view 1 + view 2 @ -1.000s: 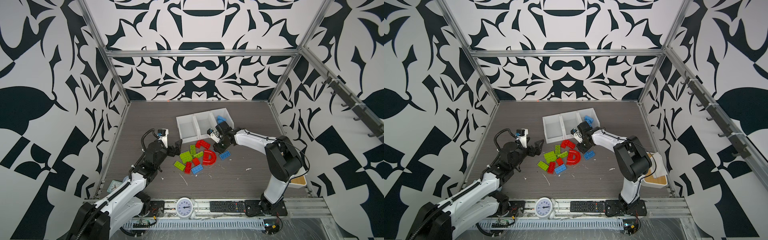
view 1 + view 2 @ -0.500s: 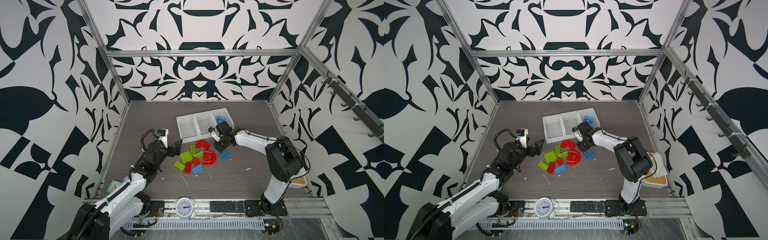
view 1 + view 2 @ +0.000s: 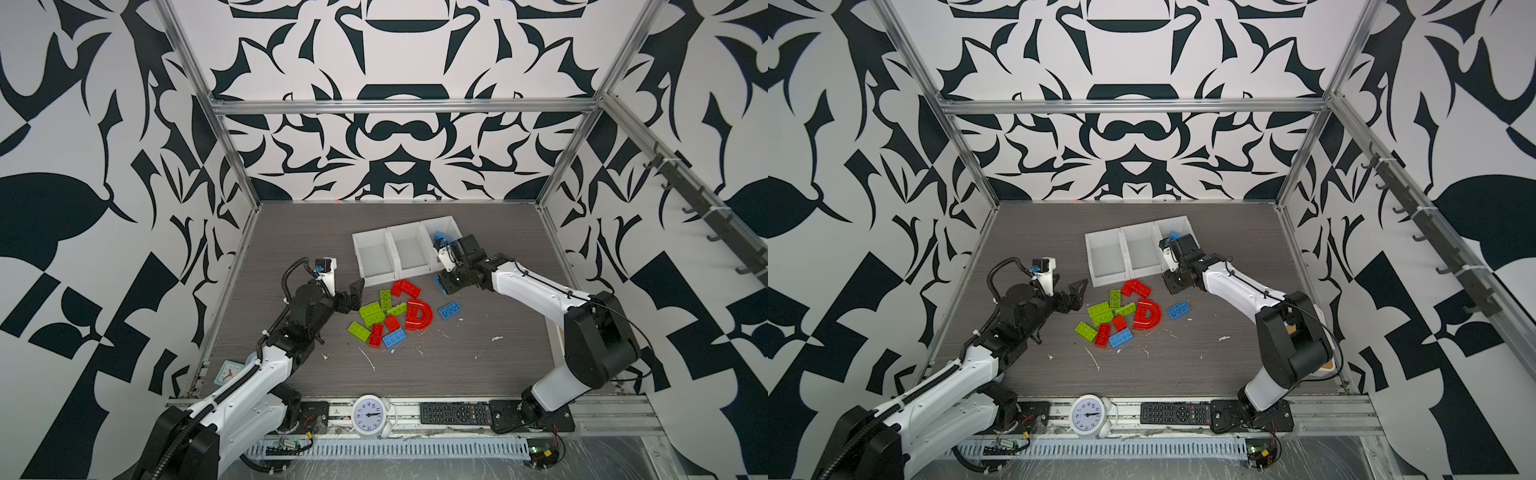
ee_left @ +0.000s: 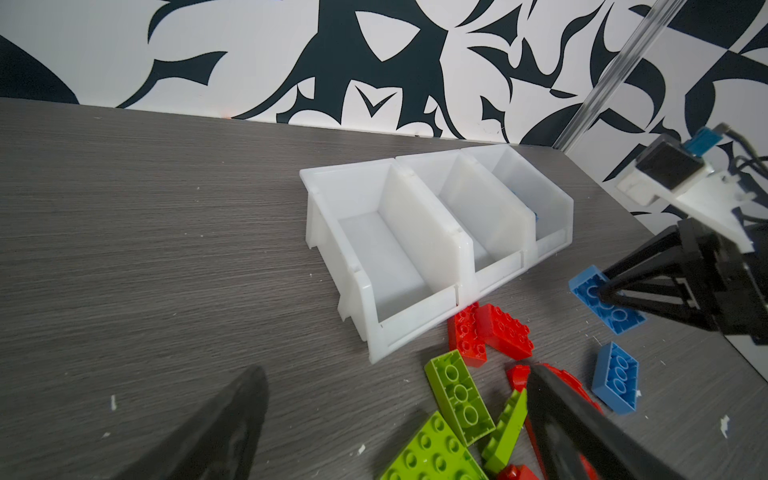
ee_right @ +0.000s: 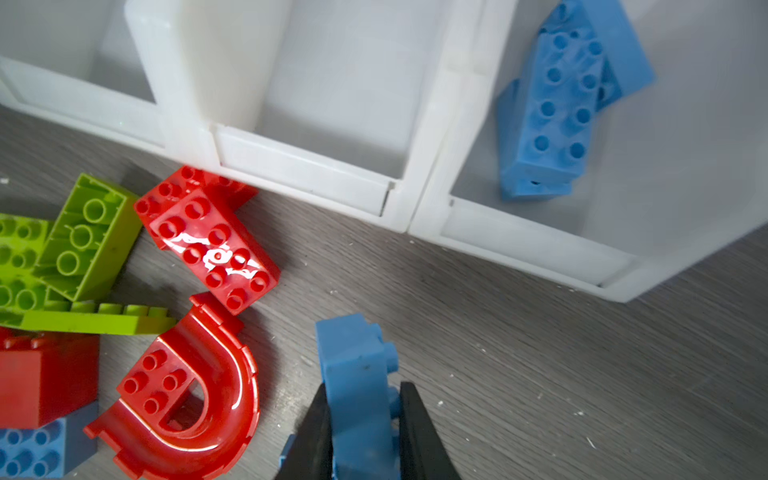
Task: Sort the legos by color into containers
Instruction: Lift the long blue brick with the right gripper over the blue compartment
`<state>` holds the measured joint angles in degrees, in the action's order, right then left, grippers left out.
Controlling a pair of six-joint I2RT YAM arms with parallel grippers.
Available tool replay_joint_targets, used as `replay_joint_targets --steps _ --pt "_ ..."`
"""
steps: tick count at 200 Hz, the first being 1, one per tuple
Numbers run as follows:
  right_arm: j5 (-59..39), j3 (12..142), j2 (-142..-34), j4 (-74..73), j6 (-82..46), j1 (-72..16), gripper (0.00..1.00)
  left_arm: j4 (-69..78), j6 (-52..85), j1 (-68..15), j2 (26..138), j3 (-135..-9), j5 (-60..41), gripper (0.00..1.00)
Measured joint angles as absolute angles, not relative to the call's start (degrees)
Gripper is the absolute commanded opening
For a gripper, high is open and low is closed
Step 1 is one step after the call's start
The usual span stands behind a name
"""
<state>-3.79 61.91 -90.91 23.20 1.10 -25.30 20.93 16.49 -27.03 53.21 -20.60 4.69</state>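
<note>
Right wrist view: right gripper (image 5: pixel 365 390) clamped on blue brick (image 5: pixel 353 357), near front of bins (image 5: pixel 307 172). Blue bricks (image 5: pixel 552 112) inside end bin (image 5: pixel 685 145). Left gripper (image 3: pixel 353 296) jaws spread, empty, beside loose lego pile (image 3: pixel 371 312), middle of table (image 3: pixel 457 361).

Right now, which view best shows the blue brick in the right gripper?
The right wrist view: the blue brick fills the foreground, pinched in the right gripper. The left wrist view shows its studded face, smaller. In both top views the right gripper mostly hides it.
</note>
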Motion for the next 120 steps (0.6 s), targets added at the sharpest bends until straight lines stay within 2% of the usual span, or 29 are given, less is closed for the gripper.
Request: replay_joint_targets --steps 70,120 --pt "-3.36 72.05 -90.78 24.62 -0.49 -17.85 0.16 20.93 16.51 -27.03 53.21 -20.6 4.69 0.99" --pt "1.54 87.46 -101.36 26.11 -0.84 -17.23 0.17 20.93 16.51 -27.03 53.21 -20.6 4.64 1.0"
